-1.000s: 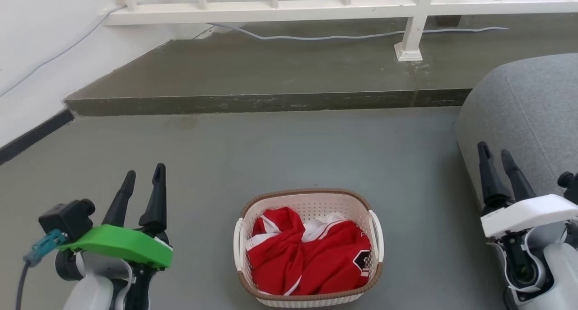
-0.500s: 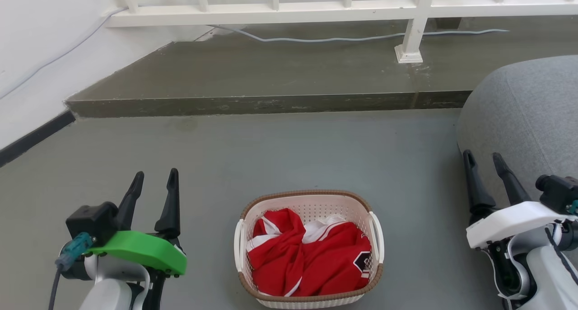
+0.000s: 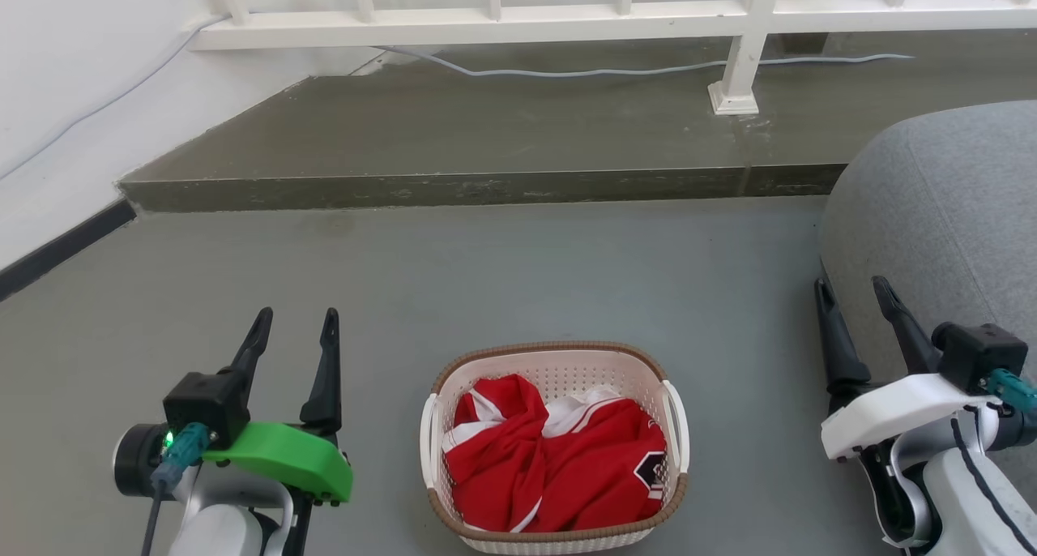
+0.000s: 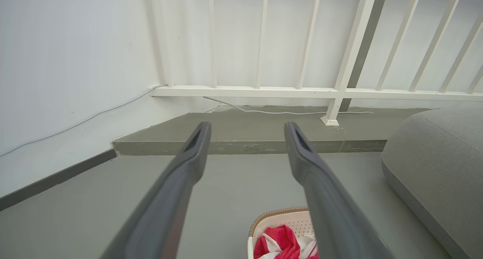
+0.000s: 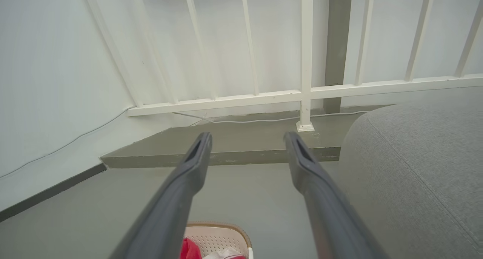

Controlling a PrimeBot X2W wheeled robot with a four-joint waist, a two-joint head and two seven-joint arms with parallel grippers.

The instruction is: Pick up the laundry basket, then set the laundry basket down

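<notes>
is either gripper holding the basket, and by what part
Nothing is held. The left gripper and right gripper are both open, clear of the laundry basket on the floor between them.

A garment (image 3: 559, 467) lies in the laundry basket (image 3: 552, 347) on the floor (image 3: 518, 272). The left gripper (image 3: 296, 314) is left of it, the right gripper (image 3: 851, 284) right, beside a cushion (image 3: 948, 199).

Below me, the smooth grey floor (image 3: 518, 272) bears 1 cream-white perforated plastic laundry basket (image 3: 567, 375) (red-and-white cloth (image 3: 559, 459) inside) and 1 rounded grey fabric cushion (image 3: 940, 199).
</notes>
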